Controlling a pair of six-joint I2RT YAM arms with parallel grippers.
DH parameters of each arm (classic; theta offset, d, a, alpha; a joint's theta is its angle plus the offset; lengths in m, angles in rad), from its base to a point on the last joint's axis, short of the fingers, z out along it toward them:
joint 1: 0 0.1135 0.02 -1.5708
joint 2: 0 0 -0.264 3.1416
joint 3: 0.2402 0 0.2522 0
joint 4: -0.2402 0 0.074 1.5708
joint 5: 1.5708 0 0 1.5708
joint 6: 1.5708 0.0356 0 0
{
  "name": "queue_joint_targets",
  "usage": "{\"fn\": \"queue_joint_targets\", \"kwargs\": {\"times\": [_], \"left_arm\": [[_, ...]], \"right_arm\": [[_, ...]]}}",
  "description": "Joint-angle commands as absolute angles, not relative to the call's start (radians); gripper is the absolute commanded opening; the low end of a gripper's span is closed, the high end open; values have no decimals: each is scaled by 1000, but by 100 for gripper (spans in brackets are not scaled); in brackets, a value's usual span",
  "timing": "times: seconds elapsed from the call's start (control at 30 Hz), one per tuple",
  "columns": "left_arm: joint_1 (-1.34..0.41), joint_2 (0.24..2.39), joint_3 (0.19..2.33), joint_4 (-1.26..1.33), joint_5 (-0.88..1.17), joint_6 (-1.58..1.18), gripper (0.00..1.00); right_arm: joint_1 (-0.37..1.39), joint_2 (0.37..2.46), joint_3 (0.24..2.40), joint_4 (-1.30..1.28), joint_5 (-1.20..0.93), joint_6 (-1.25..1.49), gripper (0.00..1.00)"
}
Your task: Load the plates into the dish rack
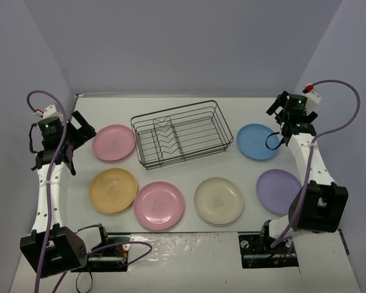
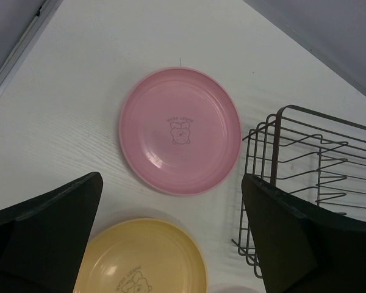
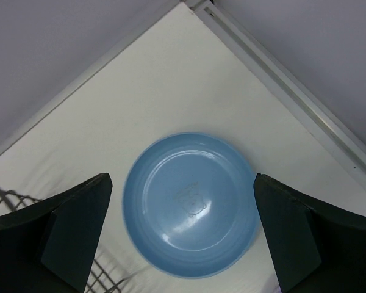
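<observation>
The black wire dish rack (image 1: 165, 138) stands empty at the back middle, and its left end shows in the left wrist view (image 2: 280, 152). Six plates lie flat around it: pink (image 1: 113, 143), yellow-orange (image 1: 113, 190), a second pink (image 1: 159, 205), cream (image 1: 219, 200), purple (image 1: 279, 191) and blue (image 1: 258, 141). My left gripper (image 1: 78, 141) is open and empty, hovering above the near rim of the back pink plate (image 2: 180, 128), with the yellow-orange plate (image 2: 140, 262) below. My right gripper (image 1: 276, 122) is open and empty, hovering over the blue plate (image 3: 190, 204).
Grey walls enclose the table on three sides. A raised edge strip (image 3: 293, 97) runs along the table border just beyond the blue plate. The rack's corner (image 3: 6, 198) shows at the left of the right wrist view.
</observation>
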State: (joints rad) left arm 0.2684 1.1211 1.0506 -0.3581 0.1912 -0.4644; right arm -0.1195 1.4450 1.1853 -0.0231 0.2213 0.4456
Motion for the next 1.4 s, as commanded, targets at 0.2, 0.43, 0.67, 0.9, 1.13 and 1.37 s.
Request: {"fn": "queue_joint_targets", "kwargs": {"times": [0.2, 0.43, 0.67, 0.9, 1.13, 1.37], "left_arm": [[267, 1149, 1077, -304, 190, -468, 97], [267, 1188, 1088, -307, 186, -473, 97], [268, 1239, 1103, -302, 211, -477, 97], [268, 1236, 1100, -302, 199, -477, 97], [268, 1231, 1100, -306, 194, -477, 97], [268, 1223, 1097, -312, 177, -476, 97]], "right_arm": [[-254, 1698, 1291, -27, 87, 240, 100], [-306, 1876, 1393, -136, 20, 148, 100], [-339, 1962, 1370, -145, -151, 86, 88], [-348, 2016, 1348, -125, -168, 85, 63], [-362, 2005, 1302, -81, -185, 106, 27], [-367, 1986, 1266, -50, -192, 104, 0]]}}
